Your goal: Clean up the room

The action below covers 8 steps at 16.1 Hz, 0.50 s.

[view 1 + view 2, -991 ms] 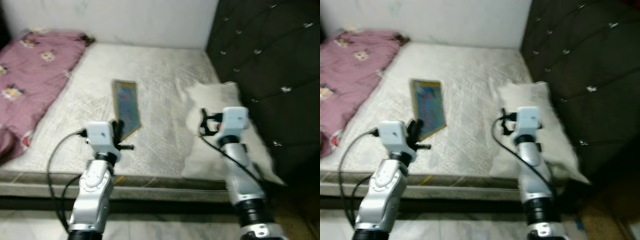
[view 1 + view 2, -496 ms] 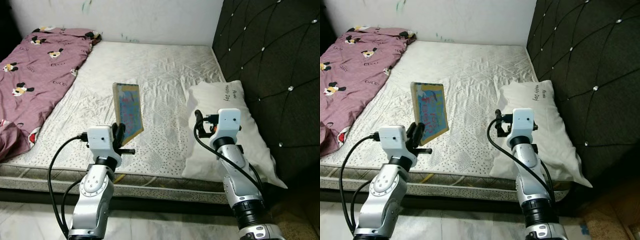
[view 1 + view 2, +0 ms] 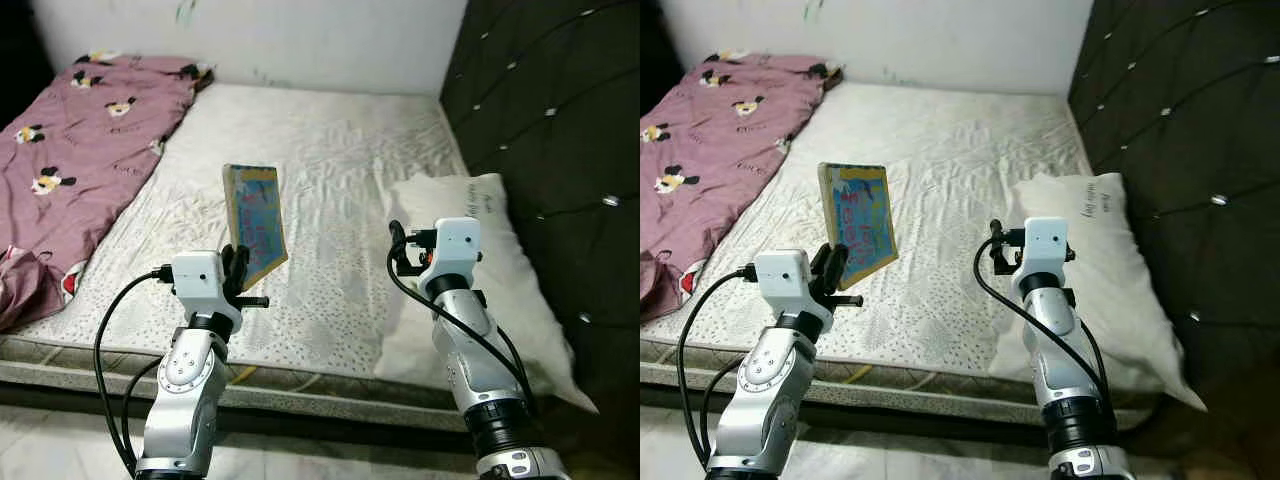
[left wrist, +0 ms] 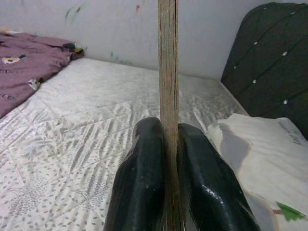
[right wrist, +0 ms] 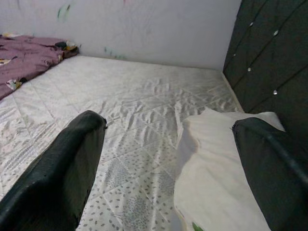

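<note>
Left gripper (image 4: 169,144): was clamped on the book, one black finger (image 4: 144,159) pressed to each face, raised over the near edge of the bed.
Book (image 3: 255,222): was held upright and slightly tilted above the mattress, colourful cover turned toward the right arm; seen edge-on between the fingers in the left wrist view.
Right gripper (image 5: 168,144): was spread wide with nothing between its fingers (image 5: 67,163), raised over the near part of the bed, just beside the pillow.
Pillow (image 3: 480,270): lay flat on the right side of the bed, against the headboard, with small print near its top corner.
Mattress (image 3: 330,170): was white and quilted, with wrinkled fabric around the middle.
Blanket (image 3: 70,130): lay rumpled along the left side of the bed, maroon with a cartoon print, reaching the far corner by the wall.
Headboard (image 3: 540,110): was dark, tufted and studded, along the right edge of the bed.
Wall (image 3: 250,35): was white, with small coloured marks.
</note>
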### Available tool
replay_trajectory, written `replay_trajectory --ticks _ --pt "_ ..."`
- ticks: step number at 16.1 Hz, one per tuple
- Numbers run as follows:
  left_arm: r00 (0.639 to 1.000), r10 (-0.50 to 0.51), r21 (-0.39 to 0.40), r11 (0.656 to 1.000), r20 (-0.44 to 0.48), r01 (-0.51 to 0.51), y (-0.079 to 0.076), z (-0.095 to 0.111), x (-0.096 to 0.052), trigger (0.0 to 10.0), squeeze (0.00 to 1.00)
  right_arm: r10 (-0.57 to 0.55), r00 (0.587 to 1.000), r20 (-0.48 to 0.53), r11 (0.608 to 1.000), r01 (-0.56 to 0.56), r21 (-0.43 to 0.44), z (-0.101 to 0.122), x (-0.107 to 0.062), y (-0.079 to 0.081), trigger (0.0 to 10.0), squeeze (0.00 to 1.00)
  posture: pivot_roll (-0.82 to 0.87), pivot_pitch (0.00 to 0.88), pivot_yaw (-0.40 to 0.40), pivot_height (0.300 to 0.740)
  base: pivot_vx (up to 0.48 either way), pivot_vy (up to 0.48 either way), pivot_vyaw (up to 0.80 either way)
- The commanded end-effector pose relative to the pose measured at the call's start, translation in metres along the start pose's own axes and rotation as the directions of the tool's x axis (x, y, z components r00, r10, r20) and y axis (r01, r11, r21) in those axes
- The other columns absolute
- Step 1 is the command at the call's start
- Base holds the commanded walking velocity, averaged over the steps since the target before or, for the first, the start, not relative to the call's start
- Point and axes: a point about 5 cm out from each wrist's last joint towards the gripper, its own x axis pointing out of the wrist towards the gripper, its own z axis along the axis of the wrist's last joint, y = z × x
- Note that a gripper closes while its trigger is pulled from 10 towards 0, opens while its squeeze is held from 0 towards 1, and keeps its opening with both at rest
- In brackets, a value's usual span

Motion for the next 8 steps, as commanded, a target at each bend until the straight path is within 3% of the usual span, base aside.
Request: replay_trajectory --ticks 1,6,8 --pt "0.998 -0.018 0.009 1.000 0.059 0.018 -0.0013 0.0123 0.0042 10.0 0.00 0.009 1.000 0.007 1.000 -0.009 -0.002 0.0023 0.0028 0.0016 10.0 0.00 0.01 0.032 -0.021 0.740 0.326 0.000 0.00" --pt "0.999 -0.013 0.011 1.000 0.052 0.013 -0.0012 0.0117 0.0052 10.0 0.00 0.006 1.000 0.011 1.000 -0.006 -0.021 0.0017 0.0029 -0.0034 10.0 0.00 0.01 0.026 -0.022 0.740 0.301 0.000 0.00" --pt "0.999 -0.002 0.005 1.000 0.046 0.001 -0.0010 0.0103 0.0055 10.0 0.00 0.003 1.000 0.011 1.000 -0.003 -0.024 0.0014 0.0032 -0.0045 10.0 0.00 0.01 0.025 -0.021 0.740 0.000 0.000 0.00"
